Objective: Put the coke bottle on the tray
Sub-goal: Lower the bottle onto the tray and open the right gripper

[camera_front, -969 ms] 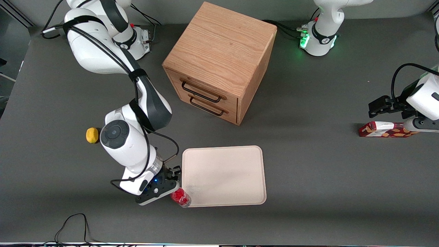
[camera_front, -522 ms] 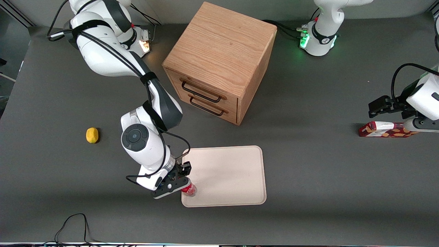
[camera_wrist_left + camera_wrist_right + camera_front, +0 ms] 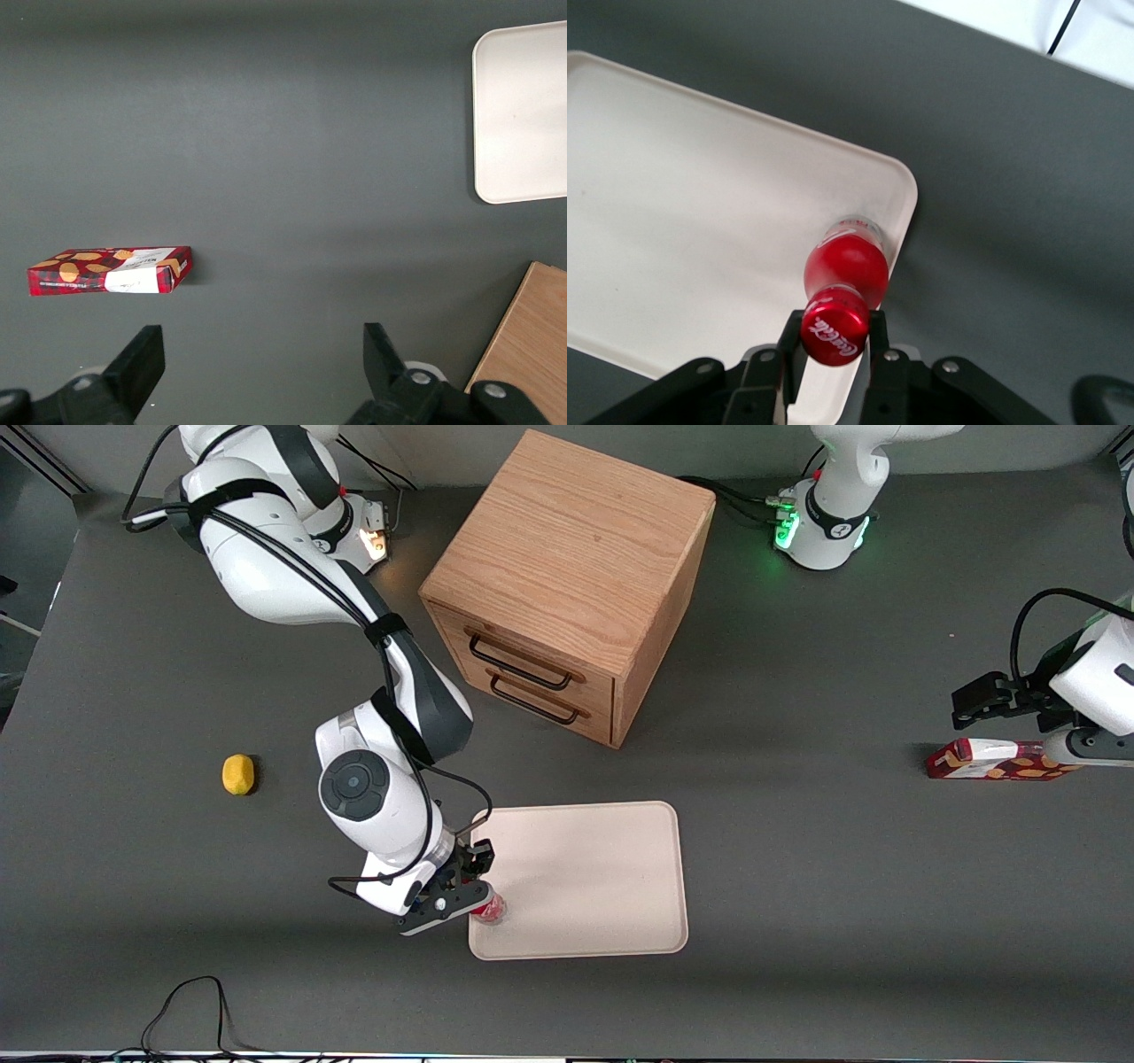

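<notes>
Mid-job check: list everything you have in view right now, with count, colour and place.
coke bottle: one, red, held over the tray's corner nearest the working arm.
tray: one, cream, nearer the front camera than the cabinet.
cabinet: one, wooden, two drawers with dark handles.
lemon: one, yellow, toward the working arm's end of the table.
carton: one, red and white, toward the parked arm's end.
table: one, dark grey.
gripper: one, black, shut on the bottle's cap.

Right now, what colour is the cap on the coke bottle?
Red with white script, clearest in the right wrist view: the coke bottle cap sits in the tool.
</notes>
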### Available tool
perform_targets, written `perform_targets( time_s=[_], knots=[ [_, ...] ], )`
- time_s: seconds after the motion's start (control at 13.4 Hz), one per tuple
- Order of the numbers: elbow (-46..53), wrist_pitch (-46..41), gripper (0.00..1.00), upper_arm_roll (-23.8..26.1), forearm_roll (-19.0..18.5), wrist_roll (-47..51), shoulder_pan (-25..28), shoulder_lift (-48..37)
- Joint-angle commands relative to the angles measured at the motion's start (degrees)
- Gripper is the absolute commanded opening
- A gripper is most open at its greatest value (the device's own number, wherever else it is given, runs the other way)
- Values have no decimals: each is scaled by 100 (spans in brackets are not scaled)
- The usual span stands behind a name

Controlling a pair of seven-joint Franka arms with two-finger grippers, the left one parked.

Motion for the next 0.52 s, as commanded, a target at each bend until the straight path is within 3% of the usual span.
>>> perform_targets(
  time_s=[0.0,0.07,0.15,0.45],
  knots=[
    [-19,18,11,25,-120,193,18,68],
    [-10,88,36,16,-120,176,18,77],
    [-10,228,97,16,-120,176,18,85],
    [8,176,100,-2,-120,176,1,-2]
  ],
)
